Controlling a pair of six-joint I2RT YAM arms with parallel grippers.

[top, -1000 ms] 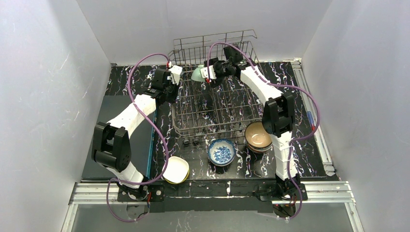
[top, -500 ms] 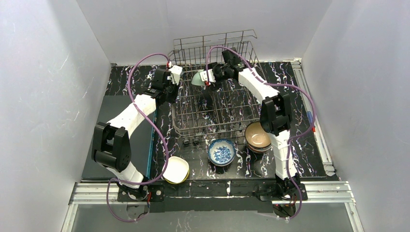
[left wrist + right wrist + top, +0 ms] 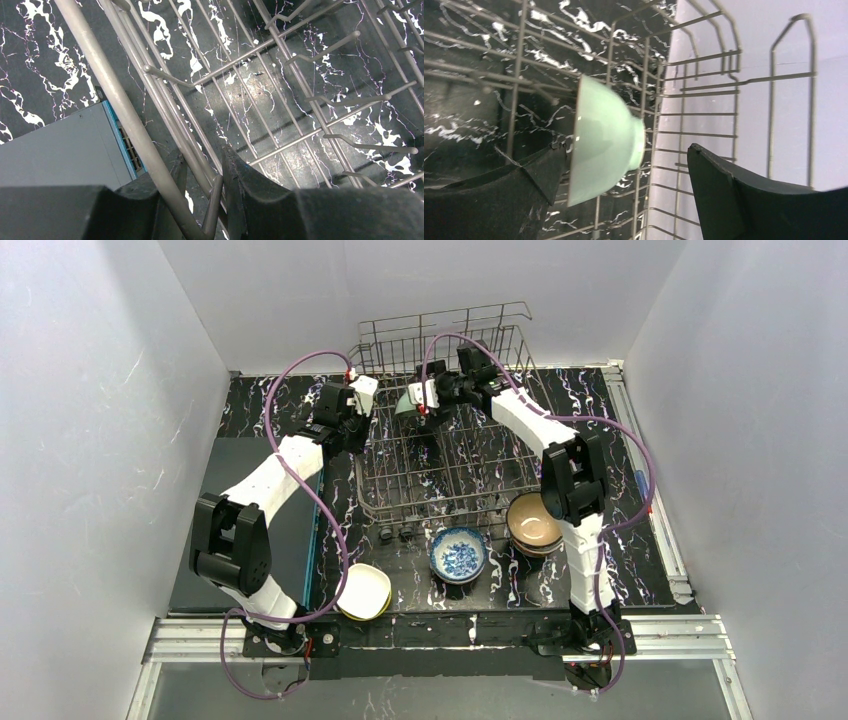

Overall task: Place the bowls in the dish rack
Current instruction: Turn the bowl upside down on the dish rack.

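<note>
Black marbled desk between white walls. Nearest the bases sit a yellow bowl, a blue bowl and a tan stack, all outside the rack; the last two lie just off its near edge.

The left arm reaches to the rack's left rim. Its jaws look clenched on the rim wire, one finger each side, seemingly to steady the basket.

Farthest off, the right arm hangs over the back row, where the mint bowl stands on edge among the tines by the back wall. Its jaws are spread: one finger touches or nearly touches the bowl's rim and the other is well clear of the foot. The bowl therefore seems to rest on the wires, not in a grip.

The step in hand looks like letting go of this bowl. To do it well, lift the jaws straight up and away from the bowl without sweeping sideways, since the finger at the rim could tip it or snag a tine. Keep the left grip firm until the right arm is clear. The near bowls are yet to load.
</note>
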